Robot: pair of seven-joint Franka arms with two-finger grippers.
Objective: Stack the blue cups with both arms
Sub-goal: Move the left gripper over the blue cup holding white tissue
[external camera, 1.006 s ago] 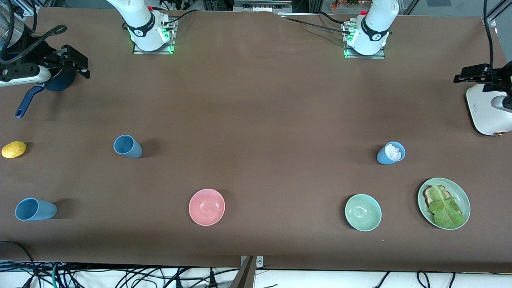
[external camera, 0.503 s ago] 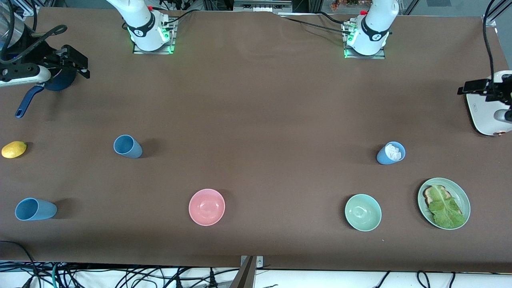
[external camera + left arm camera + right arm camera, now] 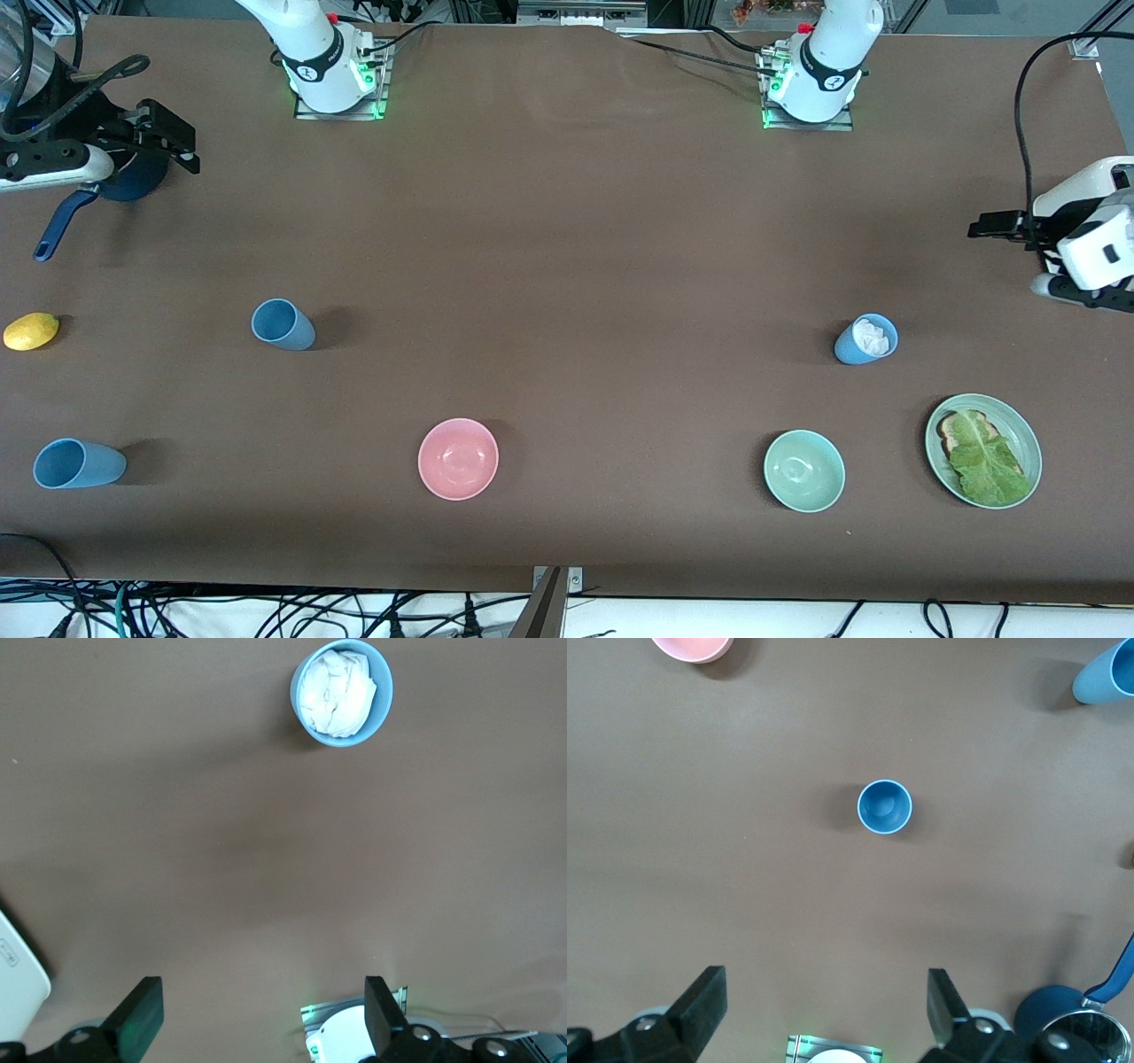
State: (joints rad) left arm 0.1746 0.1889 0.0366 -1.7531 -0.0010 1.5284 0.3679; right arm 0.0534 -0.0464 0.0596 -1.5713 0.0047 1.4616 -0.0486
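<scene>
Three light-blue cups stand upright on the brown table. One empty cup [image 3: 283, 324] stands toward the right arm's end and shows in the right wrist view [image 3: 884, 806]. A second empty cup [image 3: 78, 463] stands nearer the front camera, also in the right wrist view [image 3: 1107, 673]. The third cup [image 3: 866, 339] holds crumpled white paper and shows in the left wrist view [image 3: 341, 691]. My right gripper [image 3: 173, 137] [image 3: 824, 1001] is open and empty over the saucepan. My left gripper [image 3: 997, 223] [image 3: 261, 1014] is open and empty at the left arm's end, apart from the paper-filled cup.
A navy saucepan [image 3: 133, 177] and a lemon [image 3: 31, 330] lie at the right arm's end. A pink bowl [image 3: 458, 458], a pale green bowl [image 3: 803, 470] and a green plate with toast and lettuce [image 3: 983, 450] stand near the front edge. A white appliance [image 3: 18, 979] is by the left gripper.
My left gripper has swung from over the white appliance toward the table's middle, and its wrist now shows lower in the view. The right arm and the cups have not moved.
</scene>
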